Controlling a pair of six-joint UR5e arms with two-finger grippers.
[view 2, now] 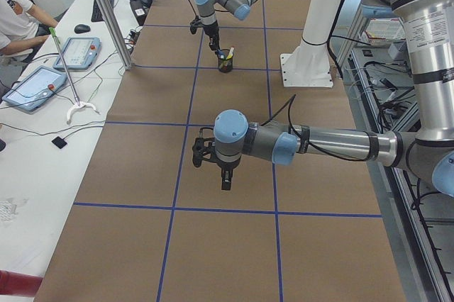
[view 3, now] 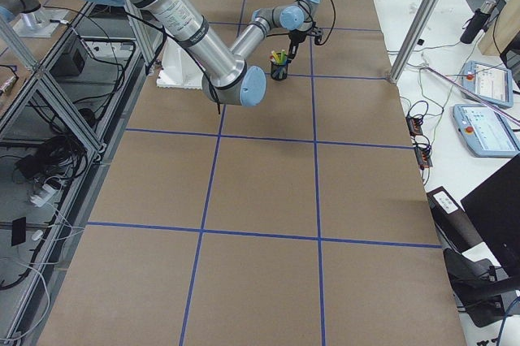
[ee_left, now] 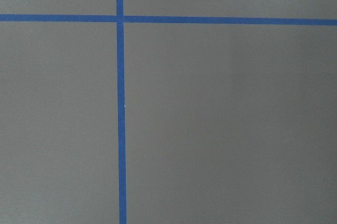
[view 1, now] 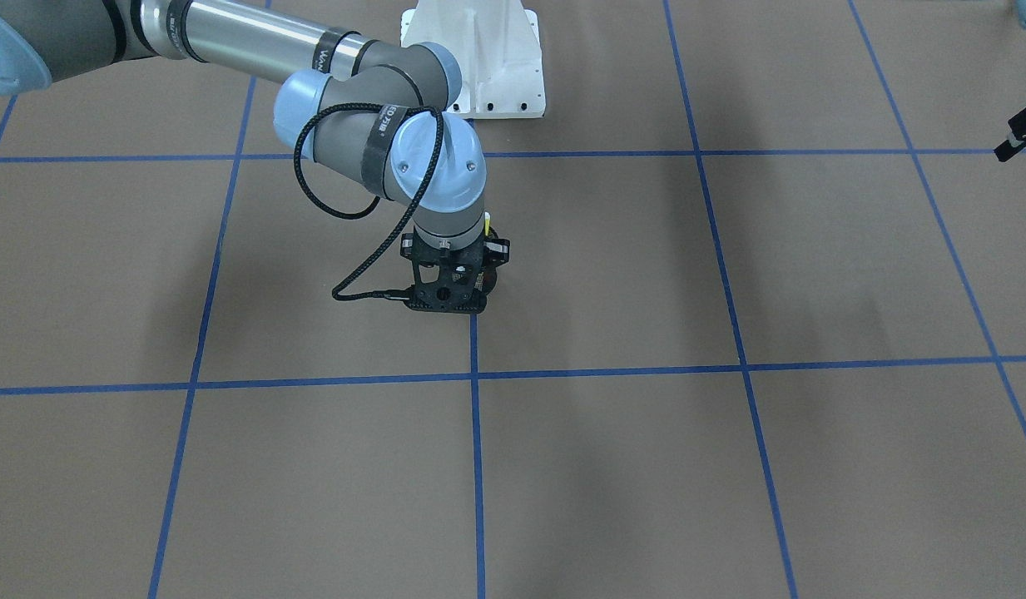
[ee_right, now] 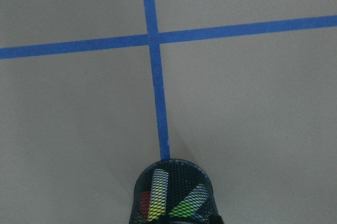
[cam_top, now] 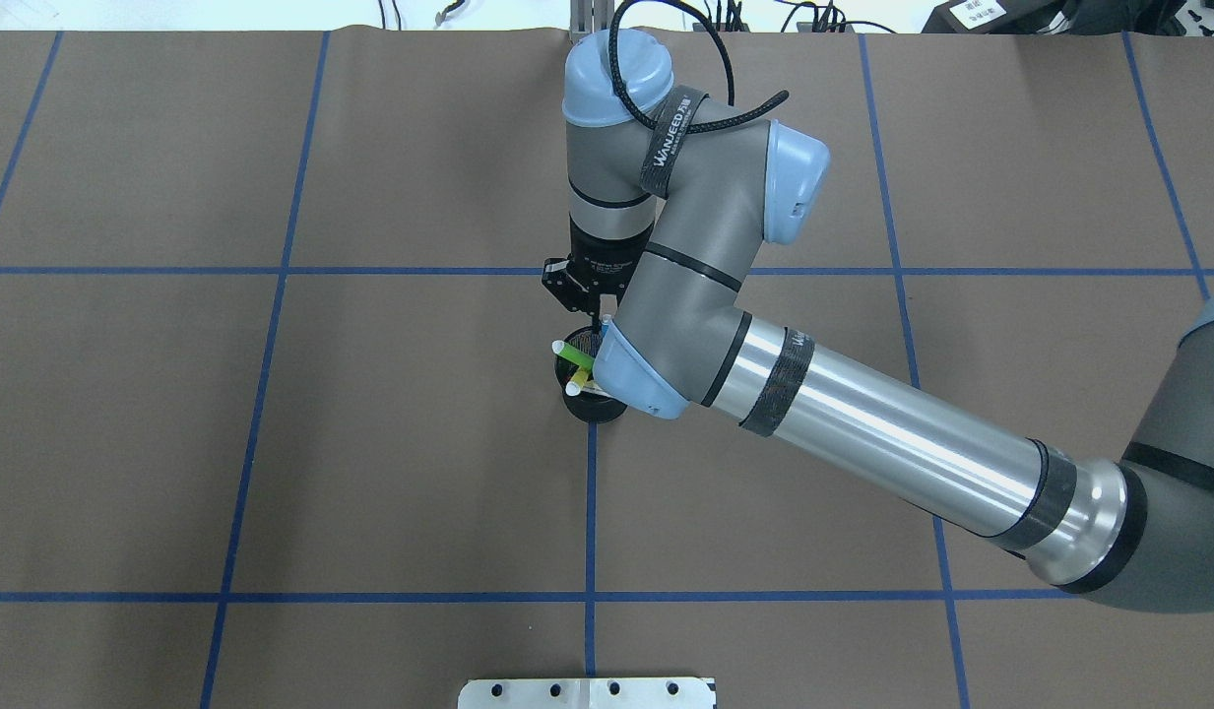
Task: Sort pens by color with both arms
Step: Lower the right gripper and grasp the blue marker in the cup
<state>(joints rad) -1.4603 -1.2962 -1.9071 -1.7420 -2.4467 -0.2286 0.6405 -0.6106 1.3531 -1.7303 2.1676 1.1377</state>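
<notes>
pens (cam_top: pixel 573 354) tilted upright in cup (cam_top: pixel 597 412)

The brown table (cam_top: pixel 390 443) (gridded with blue tape (cam_top: pixel 419 597)) carries 1 black mesh cup (ee_right: pixel 174 192) on a tape line and 1 white pedestal base (view 1: pixel 488 66).

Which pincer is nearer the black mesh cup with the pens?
Right. The right pincer hangs just above the mesh cup, over its rim on the side away from the robot. The left pincer hovers over the table, well off toward the robot's left.
</notes>
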